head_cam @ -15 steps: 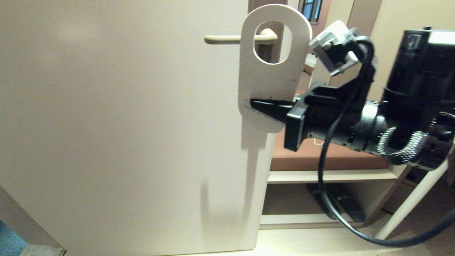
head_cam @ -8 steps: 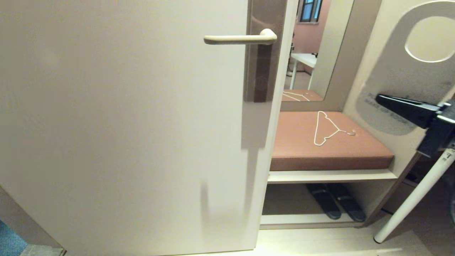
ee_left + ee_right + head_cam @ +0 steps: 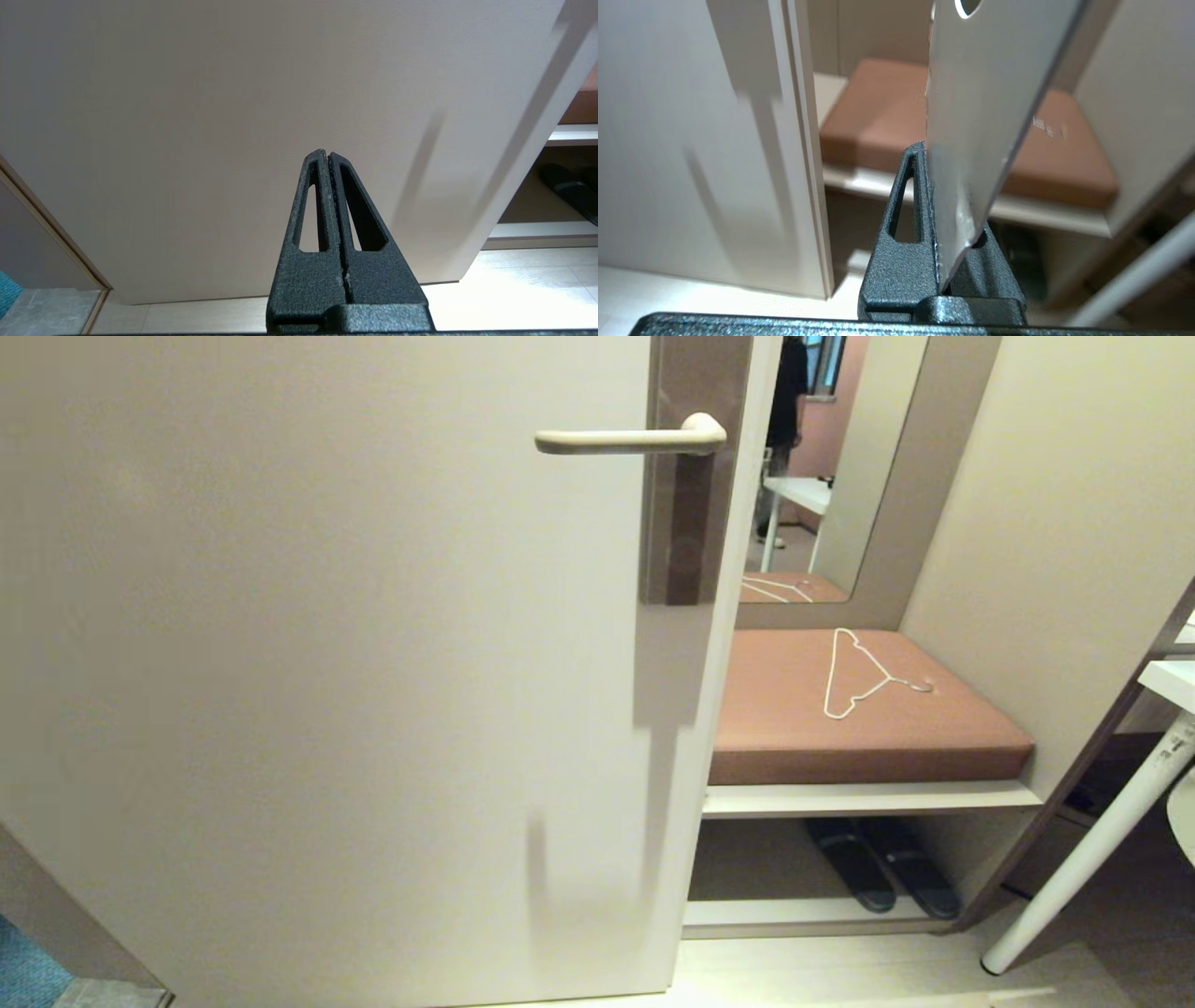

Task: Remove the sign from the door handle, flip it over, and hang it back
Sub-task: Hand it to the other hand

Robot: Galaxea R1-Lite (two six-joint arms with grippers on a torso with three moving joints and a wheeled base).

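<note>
The sign (image 3: 976, 130) is pinched edge-on in the right gripper (image 3: 931, 154), its pale face running up and away from the fingertips with a bit of the oval hole showing at the far end, so it's off the handle (image 3: 627, 439), which sits bare on its brown plate (image 3: 691, 476). Past the gripper there's the door (image 3: 691, 140) edge on one side and a brown cushion (image 3: 878, 112) behind the card. Left gripper (image 3: 329, 156) has its fingers pressed together on nothing, pointing at the door low down.
</note>
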